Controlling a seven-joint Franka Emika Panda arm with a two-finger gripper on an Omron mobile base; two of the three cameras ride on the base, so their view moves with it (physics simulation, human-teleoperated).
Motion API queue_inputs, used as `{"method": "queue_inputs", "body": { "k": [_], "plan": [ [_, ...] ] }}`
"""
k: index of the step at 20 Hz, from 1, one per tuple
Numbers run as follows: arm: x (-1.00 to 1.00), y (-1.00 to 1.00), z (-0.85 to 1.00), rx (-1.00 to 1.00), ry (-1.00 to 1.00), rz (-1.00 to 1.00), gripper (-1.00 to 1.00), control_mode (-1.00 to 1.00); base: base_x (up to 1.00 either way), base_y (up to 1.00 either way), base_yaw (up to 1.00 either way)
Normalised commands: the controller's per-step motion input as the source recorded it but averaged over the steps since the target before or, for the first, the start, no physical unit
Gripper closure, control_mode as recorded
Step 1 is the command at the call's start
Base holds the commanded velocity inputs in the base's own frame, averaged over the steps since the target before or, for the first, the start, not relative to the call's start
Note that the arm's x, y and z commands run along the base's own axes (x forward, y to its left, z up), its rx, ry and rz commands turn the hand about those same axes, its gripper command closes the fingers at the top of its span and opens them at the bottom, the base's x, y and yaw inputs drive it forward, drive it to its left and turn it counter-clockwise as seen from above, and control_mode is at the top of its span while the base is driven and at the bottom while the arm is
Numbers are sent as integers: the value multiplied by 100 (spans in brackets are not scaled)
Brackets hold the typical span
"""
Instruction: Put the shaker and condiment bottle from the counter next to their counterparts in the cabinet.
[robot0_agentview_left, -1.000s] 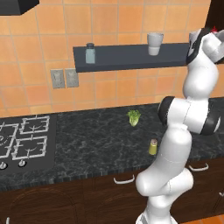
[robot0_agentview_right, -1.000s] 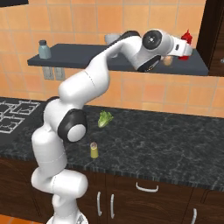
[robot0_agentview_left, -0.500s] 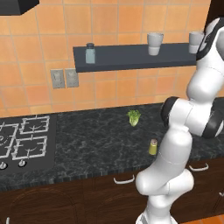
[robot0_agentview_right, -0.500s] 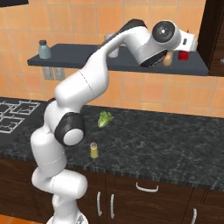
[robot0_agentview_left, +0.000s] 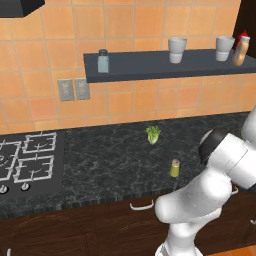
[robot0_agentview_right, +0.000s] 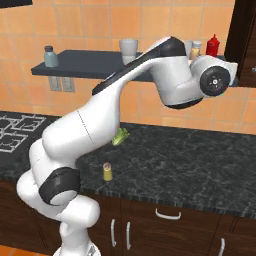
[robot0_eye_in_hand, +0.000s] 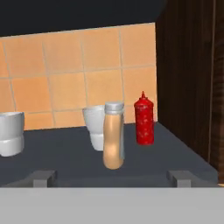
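Standing upright on the shelf (robot0_agentview_left: 150, 64), the bottle (robot0_eye_in_hand: 113, 135) sits just left of the red bottle (robot0_eye_in_hand: 144, 119); tool (robot0_eye_in_hand: 111, 177) released, shaker (robot0_agentview_left: 174, 168) on the tabletop (robot0_agentview_left: 115, 160)

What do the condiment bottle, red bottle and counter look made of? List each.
Condiment bottle: likely soft plastic, matte tan with a pale cap.
Red bottle: probably glossy plastic, showing a faint sheen and a moulded pointed nozzle.
Counter: looks like polished granite, black with white speckles.
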Motion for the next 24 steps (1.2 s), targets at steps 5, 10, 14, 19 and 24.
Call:
{"method": "queue_inputs", "body": {
  "k": [5, 10, 14, 19, 24],
  "plan": [
    [-97, 81, -100, -32, -31, 16, -100, -100, 0, 0, 0],
    [-41, 99, -75, -39, -11, 17, -100, -100, 0, 0, 0],
    [-2, 81, -64, -49, -2, 14, -100, -100, 0, 0, 0],
    [0, 36, -57, -13, 9, 18, -100, -100, 0, 0, 0],
    [0, 13, -45, 3, 23, 34, -100, -100, 0, 0, 0]
  ]
}}
